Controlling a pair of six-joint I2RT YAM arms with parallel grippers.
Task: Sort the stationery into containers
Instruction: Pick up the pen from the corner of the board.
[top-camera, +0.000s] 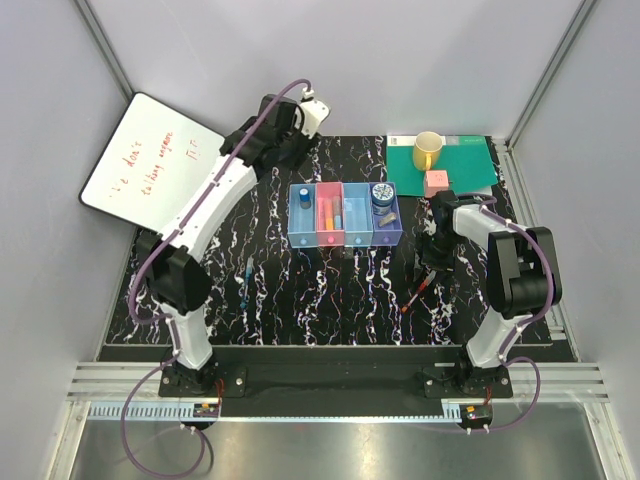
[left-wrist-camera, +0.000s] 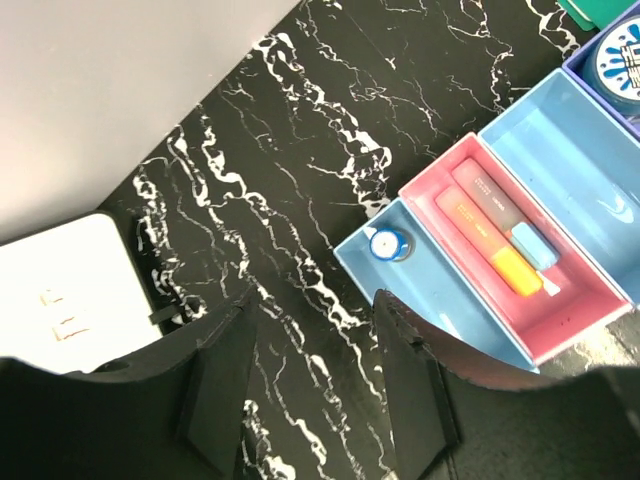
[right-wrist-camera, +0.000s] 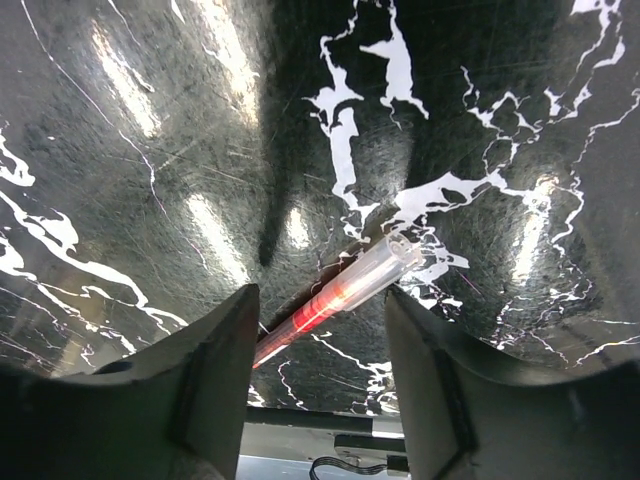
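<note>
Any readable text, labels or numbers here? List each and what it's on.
White board propped at far left: lines of red handwriting, too small to read.
Orange-capped marker in the pink plastic tray: barrel print, blurred.
Blue-capped marker beside it: barrel print, blurred.
Round blue-white patterned tin: pattern only, no words legible.
Nothing quotable.

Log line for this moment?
left claw open near trays | right claw open over red pen | blue pen loose on table

lt bright, even | glare streaks on table (right-wrist-camera: 130, 90) | red pen (right-wrist-camera: 335, 298) sharp
</note>
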